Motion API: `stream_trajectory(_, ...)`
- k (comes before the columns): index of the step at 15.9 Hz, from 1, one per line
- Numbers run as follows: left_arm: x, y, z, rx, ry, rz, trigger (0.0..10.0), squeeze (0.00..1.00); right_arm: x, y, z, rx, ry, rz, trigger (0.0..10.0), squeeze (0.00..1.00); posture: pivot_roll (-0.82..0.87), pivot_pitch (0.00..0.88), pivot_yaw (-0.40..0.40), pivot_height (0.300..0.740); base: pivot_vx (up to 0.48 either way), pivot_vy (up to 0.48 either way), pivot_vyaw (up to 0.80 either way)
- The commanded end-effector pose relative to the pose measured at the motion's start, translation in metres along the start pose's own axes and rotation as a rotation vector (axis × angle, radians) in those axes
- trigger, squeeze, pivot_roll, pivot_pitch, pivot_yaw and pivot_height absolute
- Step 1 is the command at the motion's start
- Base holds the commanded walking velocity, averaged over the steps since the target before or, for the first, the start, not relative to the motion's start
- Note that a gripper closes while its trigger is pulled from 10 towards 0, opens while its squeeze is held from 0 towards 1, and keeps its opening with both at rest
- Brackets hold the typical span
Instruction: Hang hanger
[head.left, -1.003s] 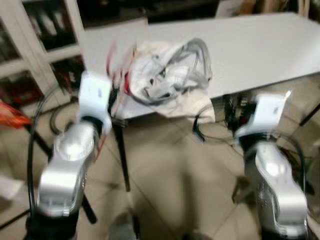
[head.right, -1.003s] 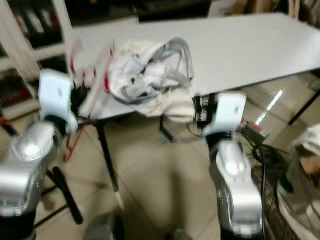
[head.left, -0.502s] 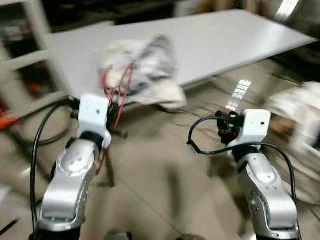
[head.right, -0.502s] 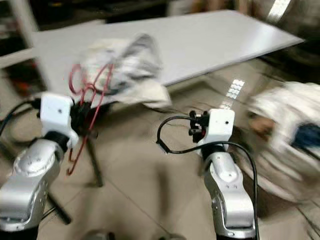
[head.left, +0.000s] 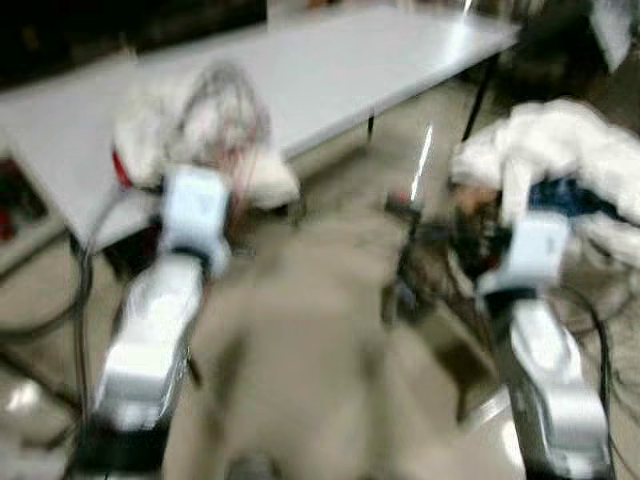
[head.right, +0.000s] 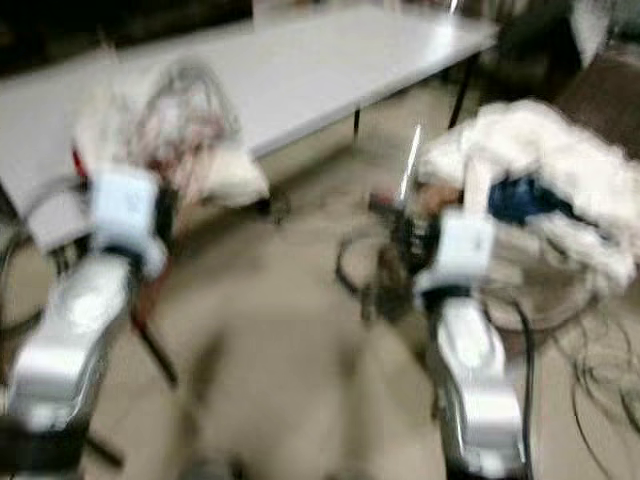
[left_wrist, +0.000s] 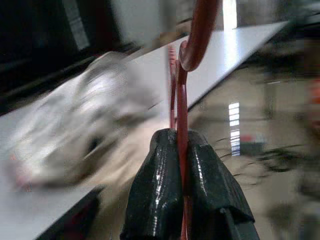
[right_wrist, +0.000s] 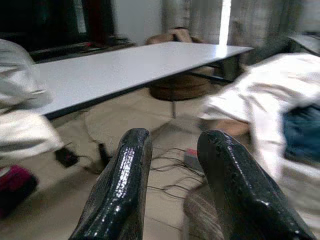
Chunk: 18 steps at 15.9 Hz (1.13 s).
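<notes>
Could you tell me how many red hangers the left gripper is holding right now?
One, pinched in the left gripper: one red hanger hooks overhead, and a second strand of its wire runs beside the stem. Blur may hide more.

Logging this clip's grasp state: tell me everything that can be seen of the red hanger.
The red hanger looks like thin, glossy wire, possibly coated. In the left wrist view its stem runs up between the left gripper, whose black fingers are shut on it, to a curved hook at the top. A second red strand runs beside the stem. It hangs in the air, apart from the white table and the pile of pale clothes behind. Its lower part is hidden.
</notes>
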<state>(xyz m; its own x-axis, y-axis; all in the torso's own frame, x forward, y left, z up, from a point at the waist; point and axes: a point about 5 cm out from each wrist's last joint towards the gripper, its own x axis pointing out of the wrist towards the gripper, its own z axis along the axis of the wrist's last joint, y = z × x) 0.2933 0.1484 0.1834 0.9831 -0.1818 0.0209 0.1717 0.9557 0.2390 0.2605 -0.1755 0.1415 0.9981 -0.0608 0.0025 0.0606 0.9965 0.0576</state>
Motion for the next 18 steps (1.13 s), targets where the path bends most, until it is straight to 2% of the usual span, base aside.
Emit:
stream_trajectory(1, 0.003, 0.004, 0.004, 0.024, -0.015, -0.016, 10.0, 0.00, 0.001, 0.002, -0.002, 0.022, -0.002, -0.014, 10.0, 0.00, -0.03, 0.050, -0.001, 0.740, 0.000, 0.000, -0.80)
stream_trajectory(2, 0.007, 0.009, 0.019, -0.009, -0.043, 0.024, 10.0, 0.00, -0.002, 0.009, 0.001, 0.040, -0.017, 0.006, 10.0, 0.00, -0.01, 0.035, 0.018, 0.740, 0.000, 0.000, -0.80)
stream_trajectory(3, 0.008, 0.007, 0.022, -0.064, -0.040, 0.021, 10.0, 0.00, -0.003, 0.011, 0.001, 0.034, -0.023, 0.014, 10.0, 0.00, 0.00, 0.036, 0.014, 0.740, 0.000, 0.000, -0.80)
stream_trajectory(5, 0.005, 0.005, 0.008, -0.035, -0.032, 0.026, 10.0, 0.00, 0.000, 0.016, 0.000, 0.018, -0.024, 0.027, 10.0, 0.00, -0.02, 0.038, 0.020, 0.740, 0.000, 0.000, -0.80)
stream_trajectory(7, -0.004, 0.001, -0.017, -0.038, 0.020, 0.003, 10.0, 0.00, 0.001, 0.017, 0.005, -0.042, -0.047, 0.034, 10.0, 0.00, -0.05, 0.045, 0.004, 0.740, 0.000, 0.000, -0.80)
stream_trajectory(8, -0.012, 0.000, -0.020, -0.073, 0.032, 0.027, 10.0, 0.00, -0.002, 0.011, 0.008, -0.031, -0.038, 0.038, 10.0, 0.00, -0.05, 0.060, -0.020, 0.740, 0.000, 0.000, -0.80)
stream_trajectory(9, -0.014, 0.000, -0.021, -0.075, 0.034, 0.035, 10.0, 0.00, -0.003, 0.010, 0.009, -0.032, -0.036, 0.047, 10.0, 0.00, -0.05, 0.060, -0.020, 0.740, 0.000, 0.000, -0.80)
stream_trajectory(12, -0.022, -0.008, -0.017, -0.051, 0.011, 0.033, 10.0, 0.00, -0.002, 0.000, 0.004, -0.063, 0.000, 0.071, 10.0, 0.00, -0.04, 0.098, -0.060, 0.740, 0.000, 0.000, -0.80)
stream_trajectory(13, -0.023, -0.007, -0.015, -0.045, 0.002, 0.035, 10.0, 0.00, -0.002, 0.001, 0.005, -0.065, -0.005, 0.076, 10.0, 0.00, -0.04, 0.098, -0.060, 0.740, 0.000, 0.000, -0.80)
stream_trajectory(14, -0.024, -0.004, -0.008, -0.075, -0.028, 0.043, 10.0, 0.00, -0.001, 0.003, 0.011, -0.063, -0.023, 0.086, 10.0, 0.00, -0.05, 0.103, -0.061, 0.740, 0.000, 0.000, -0.80)
stream_trajectory(15, -0.023, -0.002, -0.005, -0.065, -0.029, 0.045, 10.0, 0.00, 0.000, 0.003, 0.014, -0.029, -0.025, 0.081, 10.0, 0.00, -0.04, 0.108, -0.064, 0.740, 0.000, 0.000, -0.80)
stream_trajectory(17, -0.018, -0.002, 0.002, -0.058, -0.038, 0.001, 10.0, 0.00, 0.003, 0.009, 0.022, -0.039, -0.059, 0.119, 10.0, 0.00, -0.04, 0.107, -0.058, 0.740, 0.000, 0.000, 0.00)
stream_trajectory(18, -0.018, -0.005, 0.006, -0.023, -0.054, -0.041, 10.0, 0.00, 0.004, 0.010, 0.024, -0.047, -0.067, 0.122, 10.0, 0.00, -0.05, 0.088, -0.051, 0.740, 0.300, 0.000, 0.00)
